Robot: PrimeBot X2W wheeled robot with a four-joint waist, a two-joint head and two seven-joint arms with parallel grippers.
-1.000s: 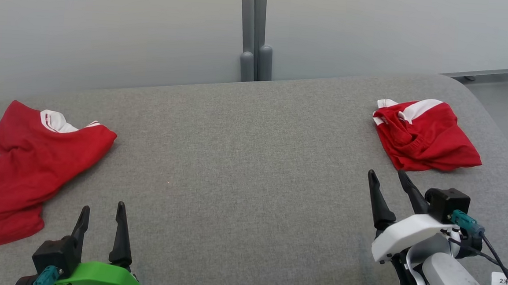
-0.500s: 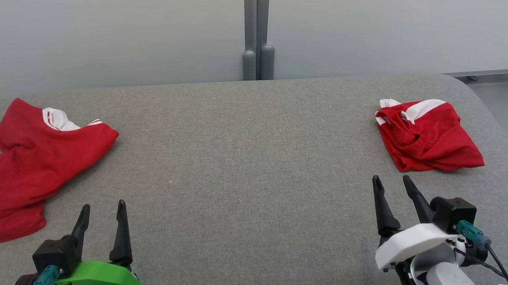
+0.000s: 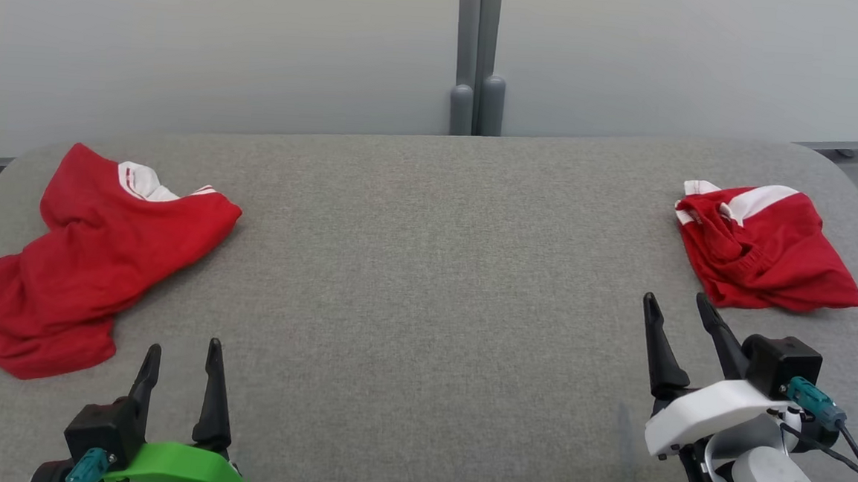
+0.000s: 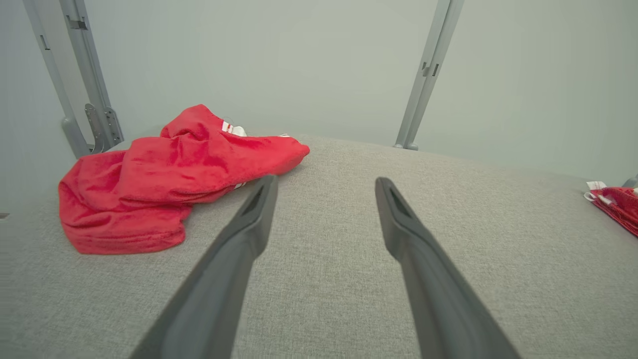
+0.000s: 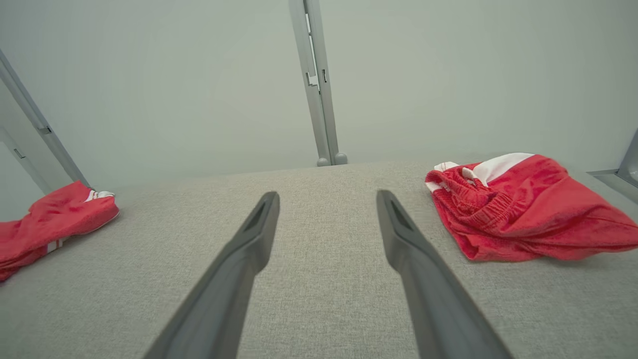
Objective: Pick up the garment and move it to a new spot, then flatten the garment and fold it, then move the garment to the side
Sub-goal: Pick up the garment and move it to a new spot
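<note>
You had both claws released and empty. Your left gripper (image 3: 184,345) was at seven o'clock of the grey padded surface (image 3: 427,271), its two dark fingers spread wide with nothing between them. Your right gripper (image 3: 676,296) was at five o'clock, fingers just as wide, tips leaning toward eleven o'clock. The crumpled red garment (image 3: 92,265), white-trimmed, lay in a loose heap at nine o'clock by the surface's left edge, at eleven o'clock from your left gripper and clear of it. A second red garment (image 3: 767,250), bundled smaller with a white stripe, lay at two o'clock, near your right fingertips yet apart. A grey post (image 3: 477,58) stood at twelve o'clock behind the surface.
</note>
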